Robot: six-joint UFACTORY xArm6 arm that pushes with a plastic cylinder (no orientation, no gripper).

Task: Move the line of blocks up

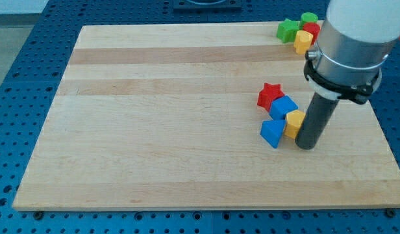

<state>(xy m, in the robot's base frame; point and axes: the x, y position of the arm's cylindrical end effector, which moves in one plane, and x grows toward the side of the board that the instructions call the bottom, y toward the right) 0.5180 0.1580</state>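
My tip touches the right side of the yellow block, beside two blue blocks and a red star.

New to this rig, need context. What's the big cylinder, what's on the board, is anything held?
One camera view looks down at a wooden board. The grey cylinder is a robot arm ending in a dark rod; there is no pincer, so nothing is held. My tip only pushes. It sits just right of the yellow block, apparently touching it. That block clusters with a red star, a blue block and a blue triangular block. Green, red and yellow blocks sit at the top right.
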